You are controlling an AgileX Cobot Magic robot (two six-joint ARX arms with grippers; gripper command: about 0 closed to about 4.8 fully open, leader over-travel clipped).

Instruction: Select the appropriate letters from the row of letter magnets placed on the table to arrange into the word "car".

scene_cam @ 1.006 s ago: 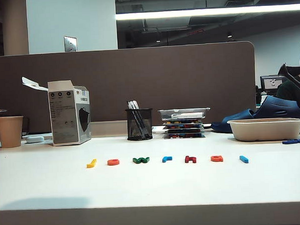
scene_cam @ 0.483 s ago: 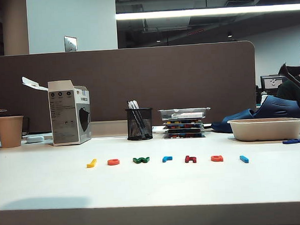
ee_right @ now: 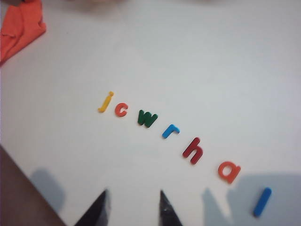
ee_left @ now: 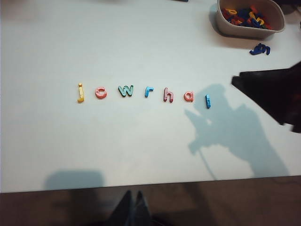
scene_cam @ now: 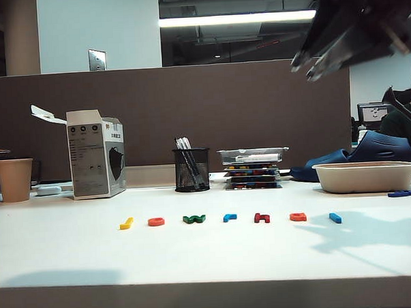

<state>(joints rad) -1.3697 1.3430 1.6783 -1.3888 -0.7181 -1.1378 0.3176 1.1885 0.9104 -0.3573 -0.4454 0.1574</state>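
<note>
Word "car": not begun; orange "c" (ee_right: 121, 110), light blue "r" (ee_right: 170, 130), orange "a" (ee_right: 229, 171) lie in the row on the table (scene_cam: 210, 263); right gripper (ee_right: 132, 207) high above, part-open, empty; left gripper (ee_left: 132, 207) apparently closed, empty, off the table's front edge.

a brown partition panel (scene_cam: 170, 114) is set behind the desk. above it, a pale wall (scene_cam: 98, 29) with a small socket plate (scene_cam: 96, 60) is seen, and a dark open ceiling is lit by a long fluorescent strip (scene_cam: 237, 19).

Bright overhead strip light (scene_cam: 237, 18); right tool (scene_cam: 309, 63) motion-blurred, shadows soft.
</note>
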